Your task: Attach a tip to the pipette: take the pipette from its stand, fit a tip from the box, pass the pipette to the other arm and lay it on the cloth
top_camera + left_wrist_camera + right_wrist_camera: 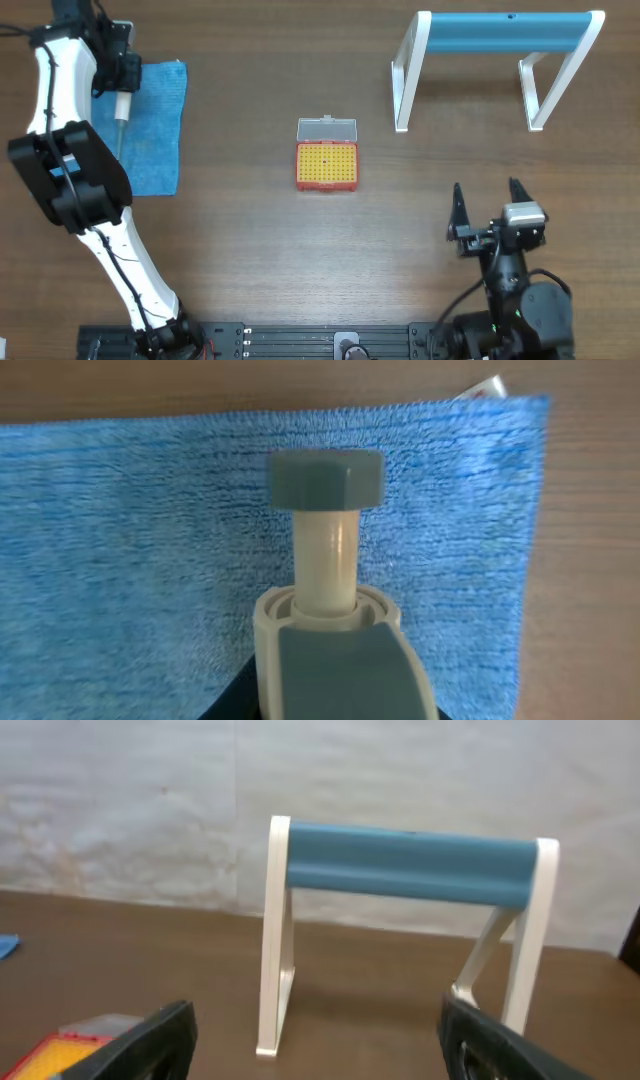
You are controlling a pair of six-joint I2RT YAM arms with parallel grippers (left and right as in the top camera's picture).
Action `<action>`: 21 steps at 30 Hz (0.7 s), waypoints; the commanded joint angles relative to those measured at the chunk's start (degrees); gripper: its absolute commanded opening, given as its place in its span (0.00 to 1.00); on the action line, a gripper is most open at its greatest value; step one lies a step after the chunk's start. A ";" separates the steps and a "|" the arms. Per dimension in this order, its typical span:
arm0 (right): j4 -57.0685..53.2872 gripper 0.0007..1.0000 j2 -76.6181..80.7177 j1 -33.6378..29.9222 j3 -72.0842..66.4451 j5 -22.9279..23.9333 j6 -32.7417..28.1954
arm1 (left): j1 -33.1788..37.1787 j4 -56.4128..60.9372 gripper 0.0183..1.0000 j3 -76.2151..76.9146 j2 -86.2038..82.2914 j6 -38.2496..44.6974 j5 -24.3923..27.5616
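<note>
Step in hand, by the look of it: laying the pipette (121,112) on the cloth (160,120). Left pincer (121,78) clamped on the pipette's body, with the plunger end just ahead of it and the thin end reaching out from it over the cloth. Cloth directly beneath this pincer and spread to both sides of it. Impossible to tell whether the pipette touches the pile. Any fitted tip too small to confirm.

To do it well:
- Lower gently until the whole length lies flat on the cloth, thin end included.
- Mind the hem just past the plunger end, and aim for a spot well inside the edges.
- Open only once the cloth bears the weight, and only enough to clear the body, so nothing rolls.
- Lift straight up afterwards, without snagging the pile.

Right pincer (486,190) spread wide and holding nothing, well apart from the work, facing the stand (505,30). Tip box (326,160) between the two pincers. Best left parked there, out of the way.
</note>
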 commanded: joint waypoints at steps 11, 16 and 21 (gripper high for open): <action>24.59 0.80 -0.46 0.31 -21.55 -5.38 1.33 | -1.86 5.33 0.01 0.92 6.91 -4.87 4.28; 24.59 0.80 -0.46 0.31 -21.55 -5.38 1.33 | -1.86 5.60 0.05 0.92 6.97 -4.85 4.13; 24.63 0.80 -0.46 0.31 -21.55 -5.44 1.36 | -1.86 6.21 0.17 0.28 7.08 -4.85 4.11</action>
